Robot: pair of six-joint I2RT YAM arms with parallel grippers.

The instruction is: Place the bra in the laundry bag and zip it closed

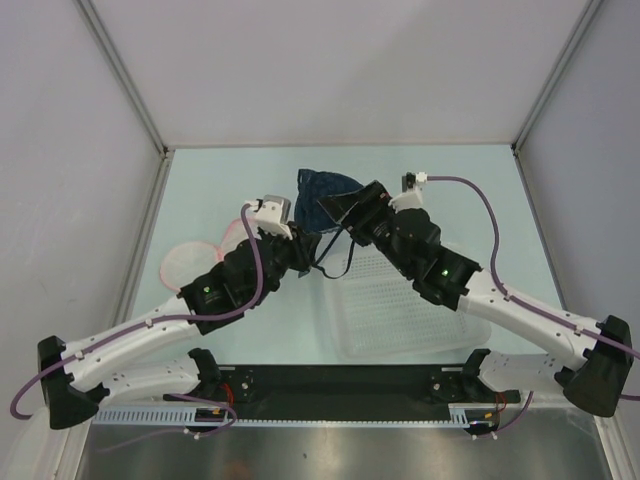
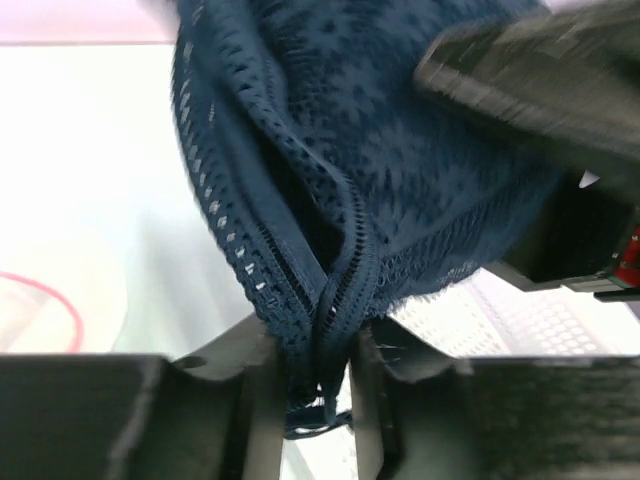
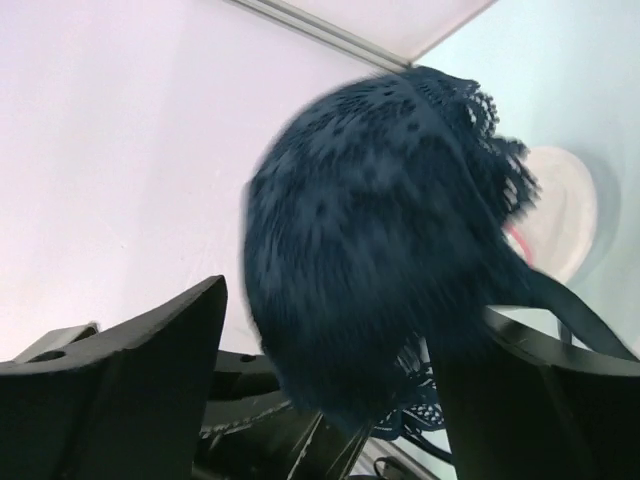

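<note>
The dark navy bra (image 1: 322, 190) hangs lifted above the table's middle, its thin straps dangling below it. My left gripper (image 1: 303, 240) is shut on the bra's lace edge (image 2: 330, 290), which is pinched between the fingers (image 2: 312, 350). My right gripper (image 1: 342, 207) is open, with its jaws wide apart around the blurred bra cup (image 3: 370, 250). I cannot tell whether its fingers touch the cup. The laundry bag (image 1: 190, 262), white mesh with a pink rim, lies flat on the table to the left of my left arm. It also shows behind the bra in the right wrist view (image 3: 562, 215).
A white perforated plastic basket (image 1: 400, 305) stands at the near right, under my right arm. White walls with metal posts close the back and both sides. The black mounting rail runs along the near edge.
</note>
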